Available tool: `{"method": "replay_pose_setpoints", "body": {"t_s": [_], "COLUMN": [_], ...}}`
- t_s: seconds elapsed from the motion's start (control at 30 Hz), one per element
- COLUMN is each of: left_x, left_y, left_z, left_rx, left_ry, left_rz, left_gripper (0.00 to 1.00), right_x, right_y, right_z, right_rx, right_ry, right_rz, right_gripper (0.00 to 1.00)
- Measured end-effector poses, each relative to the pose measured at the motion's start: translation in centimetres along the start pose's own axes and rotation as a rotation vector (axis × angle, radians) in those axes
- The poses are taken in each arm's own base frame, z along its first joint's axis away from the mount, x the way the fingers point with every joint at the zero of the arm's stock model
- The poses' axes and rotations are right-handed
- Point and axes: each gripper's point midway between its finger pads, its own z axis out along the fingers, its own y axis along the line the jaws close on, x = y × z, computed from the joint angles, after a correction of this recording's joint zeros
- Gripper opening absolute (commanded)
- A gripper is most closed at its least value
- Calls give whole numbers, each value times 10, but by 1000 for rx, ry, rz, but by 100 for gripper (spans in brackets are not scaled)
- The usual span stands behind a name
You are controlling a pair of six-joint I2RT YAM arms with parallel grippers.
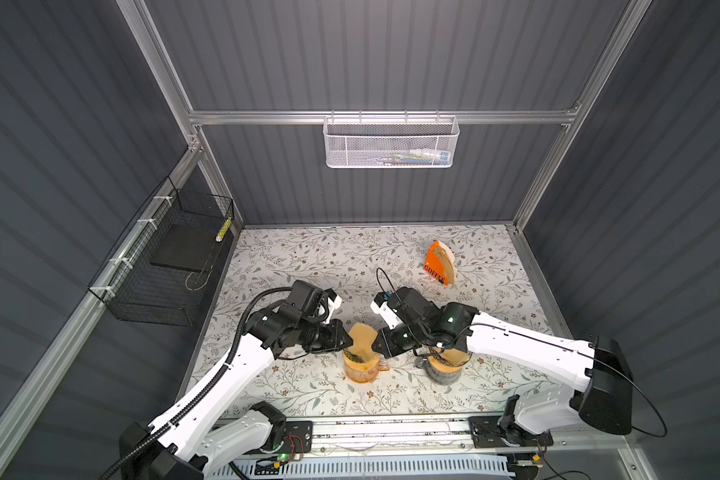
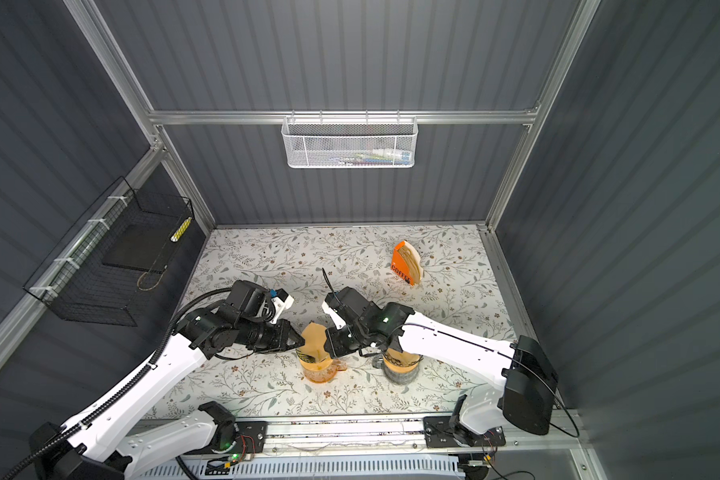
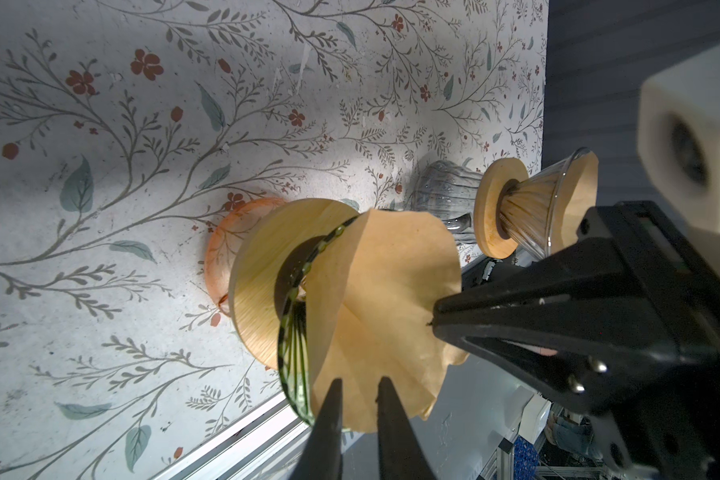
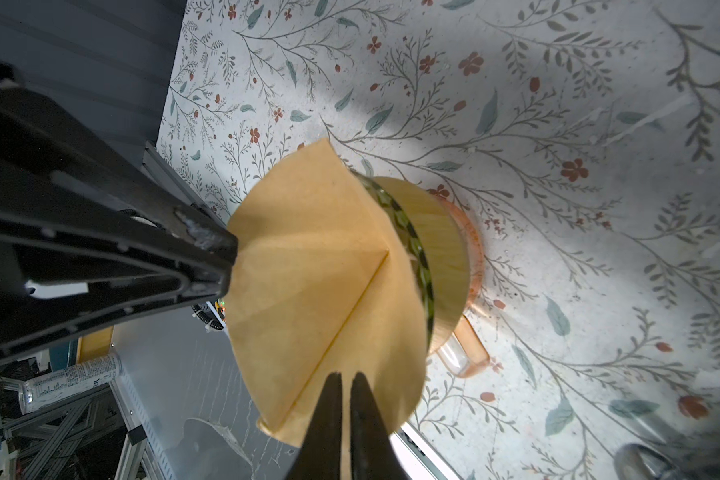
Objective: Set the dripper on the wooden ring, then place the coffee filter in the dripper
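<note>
At the front middle of the floral table [image 1: 308, 266], the coffee filter [image 1: 361, 337] stands in the mouth of the green glass dripper [image 3: 294, 345], with most of the paper above the rim. The dripper sits on a wooden collar [image 3: 258, 286] over an orange cup [image 1: 362, 374]. The left gripper [image 3: 358, 384] is pinched nearly closed on one edge of the paper. The right gripper [image 4: 346, 380] is pinched tight on the opposite edge. A second dripper [image 3: 533, 208], with paper in it, stands just beside on a grey mug [image 3: 441, 187].
</note>
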Motion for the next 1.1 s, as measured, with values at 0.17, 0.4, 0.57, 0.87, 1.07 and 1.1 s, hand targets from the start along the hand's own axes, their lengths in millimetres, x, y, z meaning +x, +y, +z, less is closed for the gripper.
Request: {"method": "replay_pose_setpoints", "body": {"t_s": [0.17, 0.4, 0.57, 0.87, 1.07, 1.1], "left_x": [3, 1, -1, -3, -3, -3], "left_y": [6, 7, 7, 11, 11, 11], "left_z": [4, 5, 6, 10, 11, 11], "left_rx": [-14, -18, -21, -36, -38, -38], "left_ry": [9, 1, -3, 4, 5, 5], "left_rz": [-6, -3, -2, -5, -2, -2], "left_gripper": [18, 17, 17, 17, 17, 17], "right_x": [0, 1, -2, -7, -6, -6], "right_y": [0, -3, -2, -2, -3, -3], "right_z": [1, 6, 9, 16, 15, 15], "right_rx": [1, 9, 13, 29, 35, 36], "right_ry": [2, 11, 14, 25, 29, 29], "right_rz": [-2, -3, -13, -24, -34, -34], "right_gripper": [10, 10, 10, 10, 10, 10]}}
